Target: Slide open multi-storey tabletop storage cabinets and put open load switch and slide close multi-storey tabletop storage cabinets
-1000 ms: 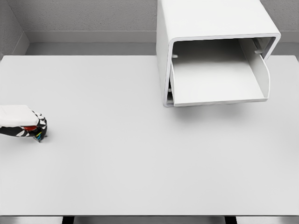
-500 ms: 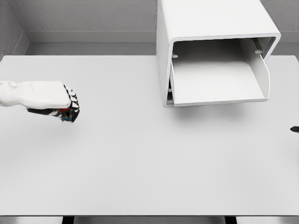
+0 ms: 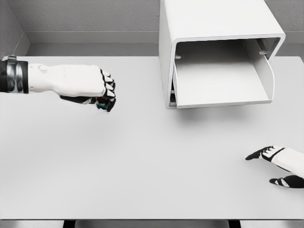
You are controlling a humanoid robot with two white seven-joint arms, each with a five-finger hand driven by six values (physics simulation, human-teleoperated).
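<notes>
- Along the bottom edge of the frame runs the near rim of the white table (image 3: 142,180), with a dark strip below it.
- At the lower right, the right hand (image 3: 278,164) comes in from the right edge, low over the tabletop; its black-tipped fingers (image 3: 259,154) are spread and relaxed, with the thumb apart below them, and they hold nothing.
- At the middle left, the left hand (image 3: 97,90) reaches in from the left edge on a white forearm with a black and grey cuff (the arm lies almost level across the frame). Its fingers are curled tight into a fist above the table.
- Inside that fist sits a small dark object (image 3: 101,103), only a sliver of it peeking out under the knuckles with a hint of blue; this looks to be the load switch, though too little shows to be sure.
- A faint shadow lies on the table just below the fist.
- At the upper right stands the white storage cabinet (image 3: 213,19), well apart from both hands.
- Its drawer (image 3: 218,83) is slid out toward the viewer, the tray inside bare and white.
- Behind the table, a grey wall fills the top of the frame.
</notes>
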